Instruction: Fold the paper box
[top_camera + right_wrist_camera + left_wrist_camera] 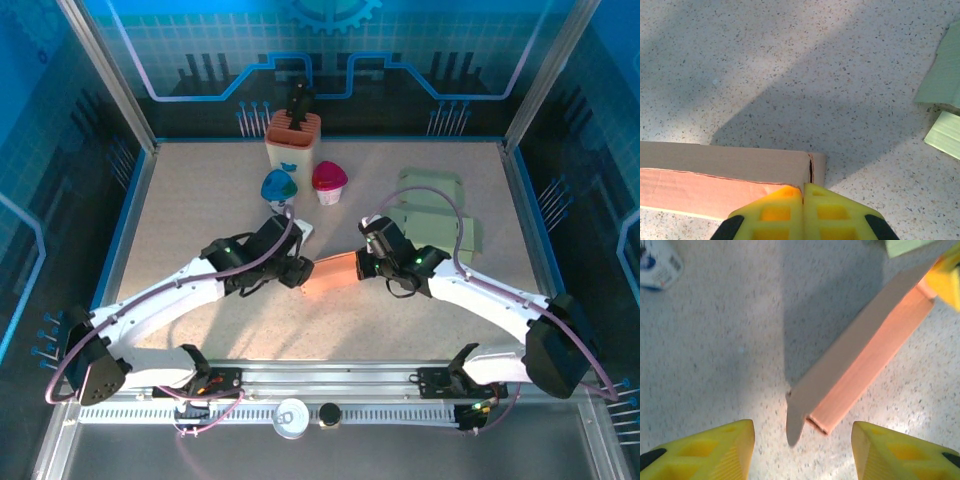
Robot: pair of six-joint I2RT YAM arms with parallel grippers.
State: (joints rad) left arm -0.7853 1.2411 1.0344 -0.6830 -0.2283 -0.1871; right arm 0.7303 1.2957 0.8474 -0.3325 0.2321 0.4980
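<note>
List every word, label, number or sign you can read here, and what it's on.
No text reads clearly.
Blue print on the white container: too blurred.
Small blue mark on the orange holder: too small.
No print seen on the paper box.

Top view: bright, even overhead light, blue tint on the walls; soft arm shadows on the bench (200, 200). Left wrist: paper box (860, 360) casts a dark shadow leftward; glare low right; left claw's fingers (715, 455) blurred. Right wrist: broad diagonal shadow, grain sharp, right claw's fingers (775, 215) soft.
</note>
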